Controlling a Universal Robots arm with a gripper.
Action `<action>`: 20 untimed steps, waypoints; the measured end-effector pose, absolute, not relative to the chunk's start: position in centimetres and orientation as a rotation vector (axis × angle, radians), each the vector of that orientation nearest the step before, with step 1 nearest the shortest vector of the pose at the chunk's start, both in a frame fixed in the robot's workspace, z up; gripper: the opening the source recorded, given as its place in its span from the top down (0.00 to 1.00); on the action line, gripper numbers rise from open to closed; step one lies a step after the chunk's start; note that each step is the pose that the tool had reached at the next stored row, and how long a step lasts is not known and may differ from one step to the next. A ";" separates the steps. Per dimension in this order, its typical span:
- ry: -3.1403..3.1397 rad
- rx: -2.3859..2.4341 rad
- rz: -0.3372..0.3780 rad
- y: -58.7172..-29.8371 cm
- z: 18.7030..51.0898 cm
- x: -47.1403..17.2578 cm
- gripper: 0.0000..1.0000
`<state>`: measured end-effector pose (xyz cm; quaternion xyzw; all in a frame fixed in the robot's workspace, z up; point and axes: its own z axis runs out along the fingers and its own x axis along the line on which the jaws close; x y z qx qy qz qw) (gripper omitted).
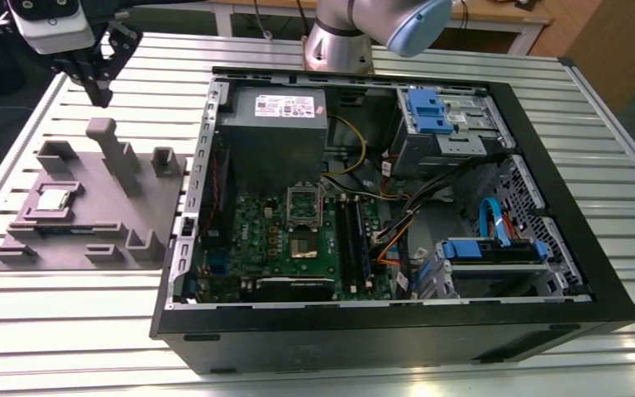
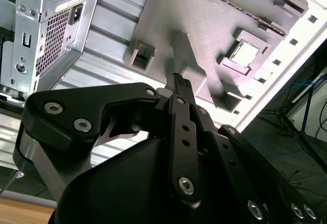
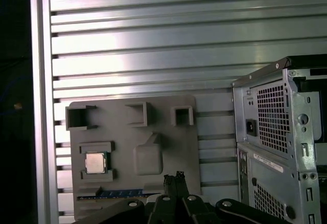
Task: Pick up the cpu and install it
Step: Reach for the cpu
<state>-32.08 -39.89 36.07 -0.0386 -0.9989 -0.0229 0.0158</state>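
**While the cpu lies on its plate, the closed gripper hangs above**

Though it is small, the cpu [image 1: 53,201] stands out. It is a flat square with a bright silver-grey top and a thin darker rim. It lies level in a framed recess of the grey moulded plate [image 1: 97,211], toward the exterior view's left.

The gripper [image 1: 102,98] hangs in the air over the plate's far end, well apart from the cpu. Its fingers are pressed together with nothing between them.

The plate rests on a table [image 1: 75,331] of ribbed aluminium slats. Just beside it, at the exterior view's right, is an open black computer case [image 1: 406,331] with its green motherboard [image 1: 284,240] exposed. Wooden furniture [image 1: 594,33] stands beyond the table's far edge.
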 end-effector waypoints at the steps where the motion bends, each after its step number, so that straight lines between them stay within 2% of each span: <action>1: -3.107 -0.120 -0.071 -39.9 36.1 -32.1 0.90; 20: -3.100 -0.120 -0.071 -39.9 35.9 -32.5 0.90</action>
